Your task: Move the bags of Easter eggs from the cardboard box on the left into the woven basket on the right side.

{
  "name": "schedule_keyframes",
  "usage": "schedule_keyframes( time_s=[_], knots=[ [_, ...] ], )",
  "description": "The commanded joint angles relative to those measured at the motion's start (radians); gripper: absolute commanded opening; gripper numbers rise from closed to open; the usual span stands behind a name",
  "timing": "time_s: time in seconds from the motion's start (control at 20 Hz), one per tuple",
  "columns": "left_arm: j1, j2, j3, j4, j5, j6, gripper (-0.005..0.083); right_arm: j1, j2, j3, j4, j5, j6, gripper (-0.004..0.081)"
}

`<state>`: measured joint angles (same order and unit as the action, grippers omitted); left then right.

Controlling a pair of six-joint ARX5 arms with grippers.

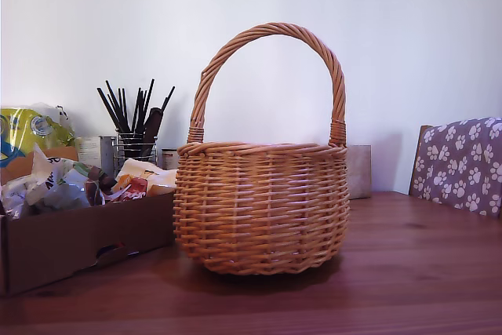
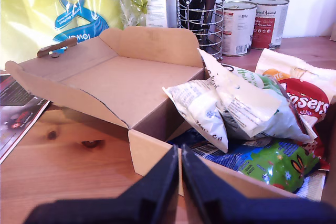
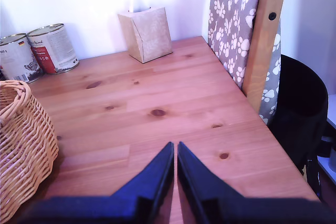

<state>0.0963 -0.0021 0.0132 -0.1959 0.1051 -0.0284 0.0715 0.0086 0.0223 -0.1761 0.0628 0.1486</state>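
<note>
Bags of Easter eggs heaped in the cardboard box just beyond my first gripper, jaws together, empty; my second gripper, likewise closed, beside the woven basket.

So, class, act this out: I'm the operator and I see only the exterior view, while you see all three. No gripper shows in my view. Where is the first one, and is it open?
Observer: My first gripper is shut on nothing, just short of the cardboard box.
Operator: And the second one?
Observer: My second gripper is shut and empty too, over bare table beside the woven basket.
Operator: What lies under the bags I can see?
Observer: A green bag sits low in the box, beneath a white bag.
Operator: Is the box lid in the way?
Observer: No, the lid flap is folded open, away from the bags.
</note>
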Motion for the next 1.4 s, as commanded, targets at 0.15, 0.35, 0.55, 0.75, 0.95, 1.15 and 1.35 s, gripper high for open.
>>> schedule_keyframes(
  time_s=[0.15,0.35,0.55,0.75,0.95,1.15,1.35],
  knots=[
    [0.003,-0.004,-0.019,-0.013,0.010,-0.017,-0.0023,0.010,-0.005,-0.015,0.008,0.000,-0.006,-0.0012],
    [-0.007,-0.006,-0.019,-0.013,0.010,-0.017,-0.0023,0.010,-0.005,-0.015,0.008,0.000,-0.006,-0.0012],
    [-0.007,-0.004,-0.019,-0.013,0.007,-0.017,-0.0023,0.009,-0.005,-0.015,0.008,0.000,-0.006,-0.0012],
    [-0.007,-0.004,-0.019,-0.013,0.007,-0.018,-0.0023,0.009,-0.005,-0.015,0.008,0.000,-0.006,-0.0012],
    [-0.007,-0.004,-0.019,-0.012,0.007,-0.017,-0.0023,0.009,-0.005,-0.015,0.009,-0.001,-0.004,-0.0012],
    [-0.008,-0.005,-0.014,0.069,0.032,-0.092,-0.0023,0.012,-0.005,0.008,0.019,-0.034,0.014,-0.0012],
    [-0.013,-0.005,0.012,0.156,0.186,-0.354,-0.0023,0.028,-0.005,0.141,0.017,-0.148,0.072,-0.0012]
  ],
)
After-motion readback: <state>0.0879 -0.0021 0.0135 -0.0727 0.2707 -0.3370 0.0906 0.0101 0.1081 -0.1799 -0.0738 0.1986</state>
